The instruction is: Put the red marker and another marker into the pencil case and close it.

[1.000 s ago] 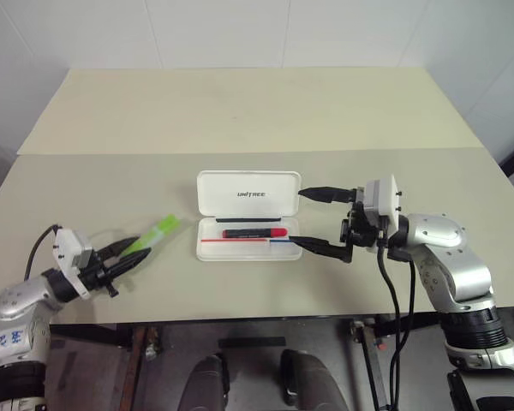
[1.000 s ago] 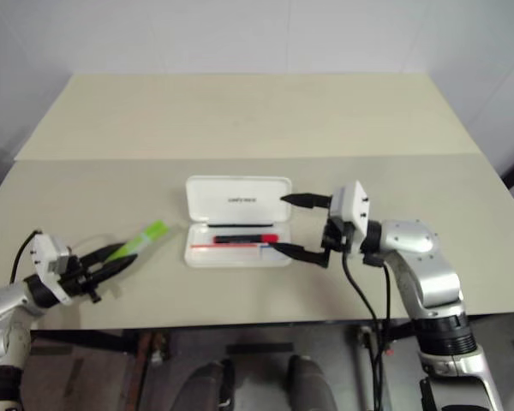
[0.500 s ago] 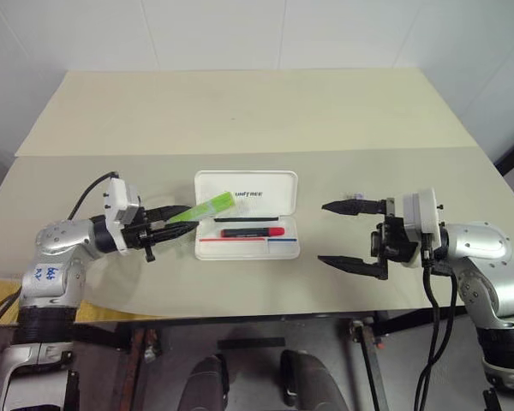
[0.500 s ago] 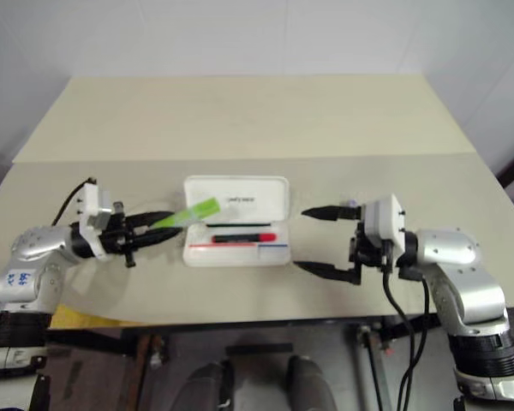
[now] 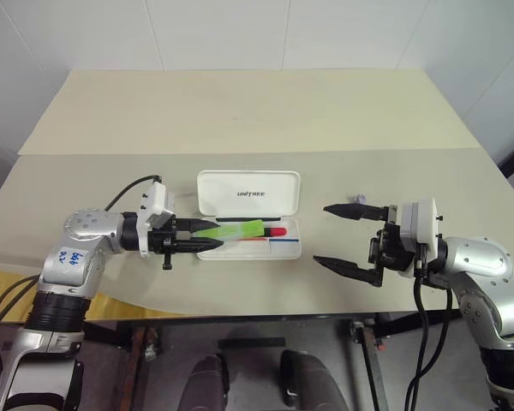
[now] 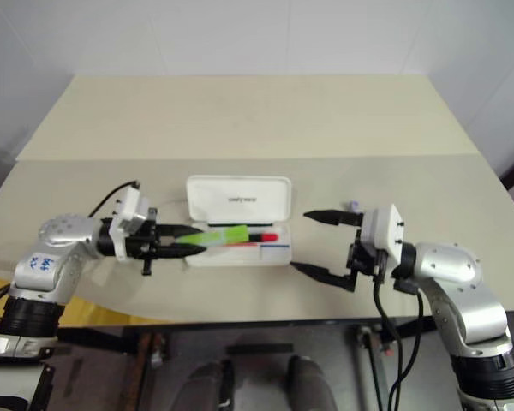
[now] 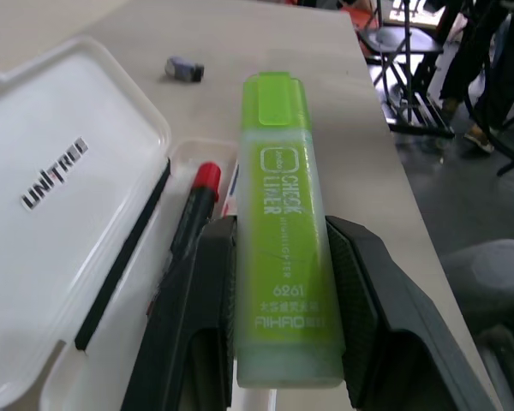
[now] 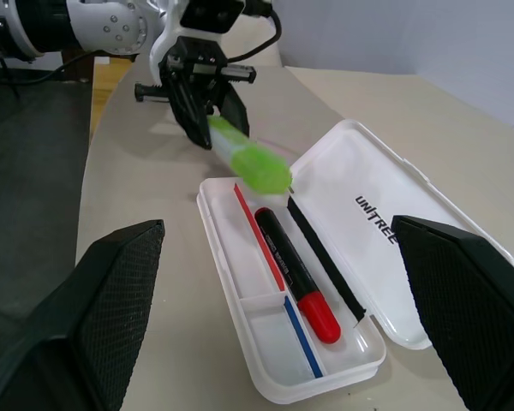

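Observation:
The pencil case (image 5: 274, 184) lies open at the table's middle, lid flat behind the tray. Inside the tray rests the red marker (image 5: 277, 231), its red end showing and its black barrel (image 7: 188, 224) partly covered. Just above the tray's left half hovers the other marker, a lime-green highlighter (image 5: 237, 229), roughly level and pointing right. My left gripper (image 5: 212, 235) is shut on its rear end, one finger (image 7: 187, 342) on each side. My right gripper (image 5: 321, 234) stands wide open to the right of the case, apart from it, with nothing between its fingers (image 8: 103, 325).
A small grey object (image 5: 355, 197) lies on the table by my right gripper's upper finger. A second table (image 5: 240, 103) adjoins at the back. The front edge (image 5: 240, 312) runs close under both arms. Chairs (image 7: 411, 51) stand beyond the table's right end.
My left gripper carried the green marker rightward from the table's left side to above the case tray. My right gripper drew back to the right, away from the case.

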Available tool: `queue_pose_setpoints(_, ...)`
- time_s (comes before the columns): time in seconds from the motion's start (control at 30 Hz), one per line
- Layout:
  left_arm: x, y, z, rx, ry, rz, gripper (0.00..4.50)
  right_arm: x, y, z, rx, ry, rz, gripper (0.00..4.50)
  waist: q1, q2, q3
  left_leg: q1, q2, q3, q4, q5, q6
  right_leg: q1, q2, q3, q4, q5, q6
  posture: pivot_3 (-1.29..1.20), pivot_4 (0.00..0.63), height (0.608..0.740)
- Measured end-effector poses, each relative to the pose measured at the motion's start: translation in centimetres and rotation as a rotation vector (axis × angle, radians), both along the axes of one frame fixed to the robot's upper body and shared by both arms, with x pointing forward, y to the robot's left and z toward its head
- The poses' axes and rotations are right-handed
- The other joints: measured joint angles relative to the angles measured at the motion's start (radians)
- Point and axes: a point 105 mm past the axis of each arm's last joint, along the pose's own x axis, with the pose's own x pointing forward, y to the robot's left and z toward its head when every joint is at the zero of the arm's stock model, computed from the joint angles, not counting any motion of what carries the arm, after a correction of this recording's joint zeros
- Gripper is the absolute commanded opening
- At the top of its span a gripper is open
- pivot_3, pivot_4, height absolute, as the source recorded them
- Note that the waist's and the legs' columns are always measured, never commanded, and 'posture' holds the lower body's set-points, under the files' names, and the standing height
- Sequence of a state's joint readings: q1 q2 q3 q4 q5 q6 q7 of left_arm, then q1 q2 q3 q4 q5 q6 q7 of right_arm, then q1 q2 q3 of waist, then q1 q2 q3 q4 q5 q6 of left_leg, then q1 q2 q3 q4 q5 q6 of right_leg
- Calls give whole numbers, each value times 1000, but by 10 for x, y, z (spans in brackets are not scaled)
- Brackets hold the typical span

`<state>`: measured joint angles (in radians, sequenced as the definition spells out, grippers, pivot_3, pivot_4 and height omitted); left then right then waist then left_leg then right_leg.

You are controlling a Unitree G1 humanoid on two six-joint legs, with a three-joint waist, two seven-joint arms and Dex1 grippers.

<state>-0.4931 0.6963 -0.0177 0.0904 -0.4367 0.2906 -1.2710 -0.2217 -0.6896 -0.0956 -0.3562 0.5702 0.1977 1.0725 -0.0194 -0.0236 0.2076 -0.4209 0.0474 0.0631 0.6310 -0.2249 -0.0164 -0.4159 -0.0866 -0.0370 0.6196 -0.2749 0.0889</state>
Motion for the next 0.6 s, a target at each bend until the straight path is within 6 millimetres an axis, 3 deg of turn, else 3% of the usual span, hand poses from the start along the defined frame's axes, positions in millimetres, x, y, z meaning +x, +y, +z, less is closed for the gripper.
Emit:
queue_pose_setpoints(0.3,13,2,-23,63,-24,45,1032,-3,3,1,11,-9,-31,4500,20,0,0,0,0,0,1,0,0,0,1,0,0,0,0,0,150,740)
queue_pose_setpoints(0.6,16,-19,-28,66,-66,-30,1032,-5,5,3,13,-11,-43,4500,34,0,0,-1,0,0,1,0,0,0,1,0,0,0,0,0,150,740)
